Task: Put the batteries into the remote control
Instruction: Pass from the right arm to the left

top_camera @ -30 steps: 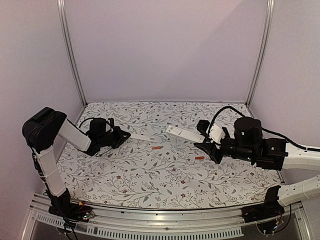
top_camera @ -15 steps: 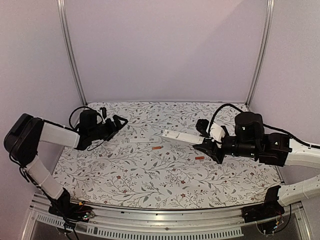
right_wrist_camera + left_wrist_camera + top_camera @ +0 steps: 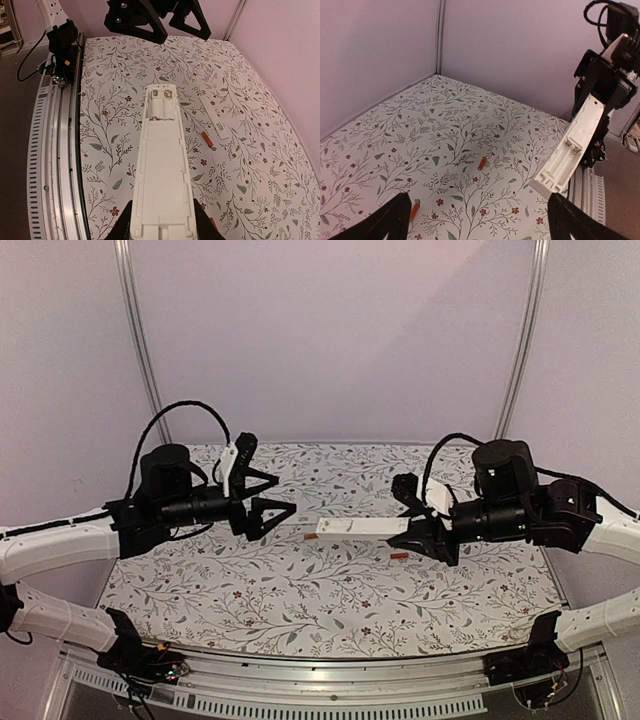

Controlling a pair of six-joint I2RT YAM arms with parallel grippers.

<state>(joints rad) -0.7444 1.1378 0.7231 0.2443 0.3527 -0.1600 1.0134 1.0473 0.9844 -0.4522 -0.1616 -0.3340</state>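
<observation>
**A:** How's the loading going?

**B:** Barely starting. The right claw (image 3: 425, 532) is clamping the remote control (image 3: 355, 528), holding it up with its bay showing empty. The left claw (image 3: 268, 492) is hanging wide open, carrying nothing. Both batteries (image 3: 482, 163) are lying on the bench (image 3: 300, 610) below the claws.

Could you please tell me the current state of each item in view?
Remote control: held off the table, battery compartment open and empty.
Battery cover: off, lying on table.
Batteries: both loose on table.
Left tool: open, empty.
Right tool: shut on remote control.
</observation>
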